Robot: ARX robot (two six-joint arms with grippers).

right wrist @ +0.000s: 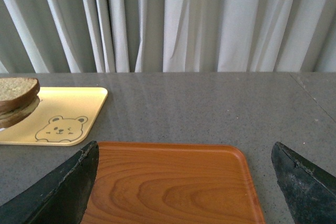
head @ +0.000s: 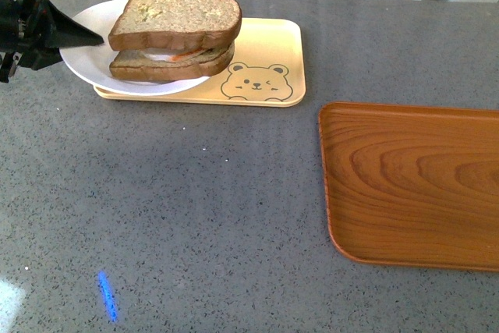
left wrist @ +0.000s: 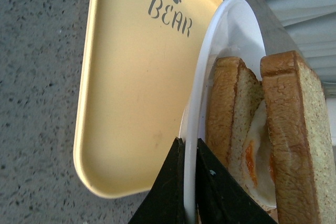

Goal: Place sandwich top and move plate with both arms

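Observation:
The sandwich top (head: 178, 19), a brown bread slice, lies on a lower slice with egg, making a stacked sandwich on the white plate (head: 90, 64). The plate rests partly on the yellow bear tray (head: 273, 52). My left gripper (head: 97, 38) is shut on the plate's left rim; in the left wrist view both black fingers (left wrist: 168, 192) pinch the thin white edge of the plate (left wrist: 231, 24), with the sandwich top (left wrist: 294, 129) beside them. My right gripper (right wrist: 186, 182) is open above the wooden tray (right wrist: 173, 187), holding nothing. It is out of the front view.
The brown wooden tray (head: 413, 185) lies at the right of the grey table. Curtains hang behind the table's far edge. A blue light spot (head: 107, 295) shows on the near left of the tabletop.

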